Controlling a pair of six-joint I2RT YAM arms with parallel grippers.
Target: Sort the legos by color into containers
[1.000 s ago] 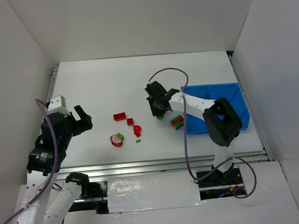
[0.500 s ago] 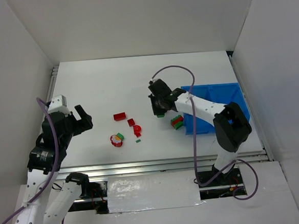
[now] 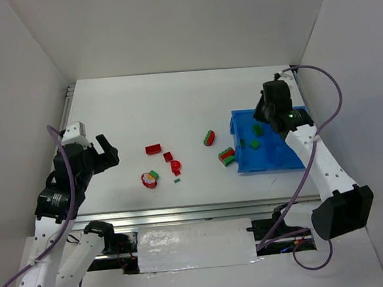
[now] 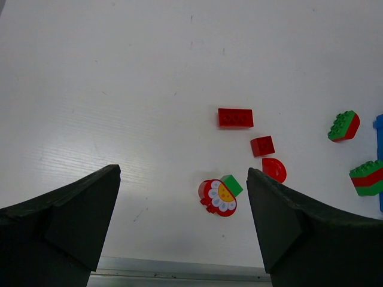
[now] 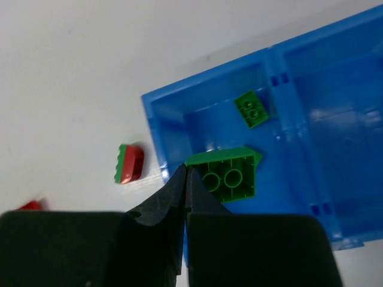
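Hangs over the blue bin point(image 5: 341, 119) with right gripper point(image 5: 185, 170) jaws pressed shut, a green lego point(image 5: 224, 173) touching the tips — held or not, cannot tell. No longer by the red-green lego point(image 3: 209, 137) on the table point(image 3: 142, 101). Keeps left gripper point(image 4: 182, 172) wide open above bare table left of the red legos point(image 4: 235, 118).

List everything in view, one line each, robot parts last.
blue bin: one, blue, table's right side, two compartments.
green bricks: at least two, green, in the bin compartment nearer the loose pieces.
red-green pieces: two, red and green, on the table left of the bin, one right beside its wall.
red pieces: three, red, mid-table: oblong, square, arch.
round piece: one, red-white, green brick against it, below the red pieces.
small green bit: one, green, by the arch.
table: one, white.
left gripper: open, above the table's left.
right gripper: shut, over the bin.
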